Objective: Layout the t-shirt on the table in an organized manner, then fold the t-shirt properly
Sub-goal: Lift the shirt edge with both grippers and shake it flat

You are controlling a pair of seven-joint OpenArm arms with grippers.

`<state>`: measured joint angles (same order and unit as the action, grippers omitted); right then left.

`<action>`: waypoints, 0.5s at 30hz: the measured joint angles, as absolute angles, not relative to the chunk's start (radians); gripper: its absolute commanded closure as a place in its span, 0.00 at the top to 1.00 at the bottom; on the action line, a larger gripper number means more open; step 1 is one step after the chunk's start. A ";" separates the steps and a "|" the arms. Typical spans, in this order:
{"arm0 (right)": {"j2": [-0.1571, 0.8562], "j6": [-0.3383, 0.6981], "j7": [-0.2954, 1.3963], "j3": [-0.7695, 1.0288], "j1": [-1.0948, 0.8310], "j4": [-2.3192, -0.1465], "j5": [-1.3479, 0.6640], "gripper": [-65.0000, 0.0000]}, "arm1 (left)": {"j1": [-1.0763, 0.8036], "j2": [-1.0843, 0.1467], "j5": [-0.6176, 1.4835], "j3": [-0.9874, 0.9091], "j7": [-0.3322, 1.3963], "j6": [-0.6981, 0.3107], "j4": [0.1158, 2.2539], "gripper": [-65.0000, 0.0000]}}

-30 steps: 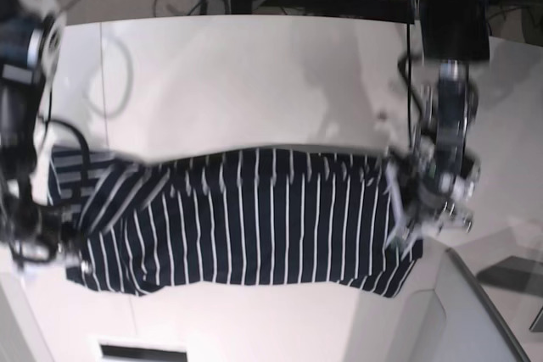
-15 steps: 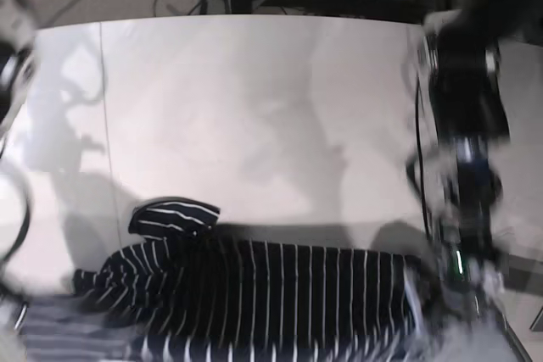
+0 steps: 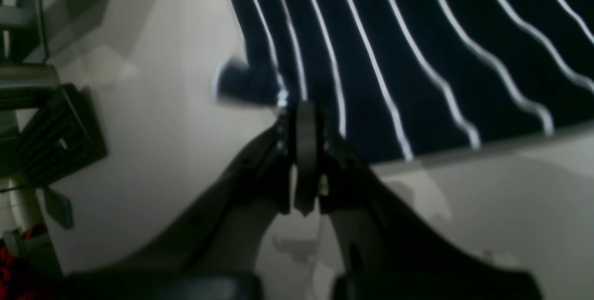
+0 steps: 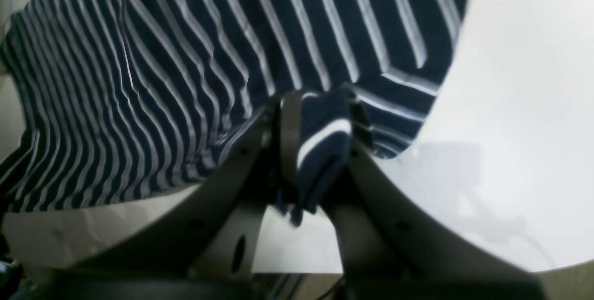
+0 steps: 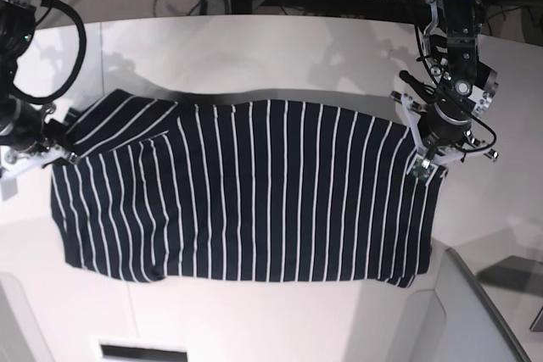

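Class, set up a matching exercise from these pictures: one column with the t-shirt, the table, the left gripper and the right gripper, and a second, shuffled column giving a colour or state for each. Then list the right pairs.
Column one:
1. t-shirt
2. table
3. left gripper
4. right gripper

Column two:
A. smooth white surface under everything
B. shut on the cloth at the right side of the base view
C. dark navy with thin white stripes, spread out
D. shut on the cloth at the left side of the base view

Pairs: 1-C, 2-A, 3-B, 4-D
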<state>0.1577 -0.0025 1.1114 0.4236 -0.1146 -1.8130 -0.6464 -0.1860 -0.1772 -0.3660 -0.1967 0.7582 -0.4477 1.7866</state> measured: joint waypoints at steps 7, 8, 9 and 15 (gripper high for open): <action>0.154 -0.002 1.107 0.426 -0.134 -1.813 -0.646 0.00 | -0.197 -0.172 -0.363 -0.185 0.755 -0.448 1.785 0.00; 0.154 -0.002 1.107 0.426 -0.134 -1.813 -0.648 0.00 | -0.197 -0.171 -0.363 -0.184 0.755 -0.448 1.785 0.00; 0.154 -0.002 1.107 0.426 -0.136 -1.813 -0.649 0.00 | -0.197 -0.172 -0.363 -0.184 0.755 -0.448 1.785 0.00; 0.154 -0.002 1.106 0.427 -0.152 -1.784 -0.646 0.00 | -0.197 -0.172 -0.363 -0.186 0.756 -0.448 1.785 0.00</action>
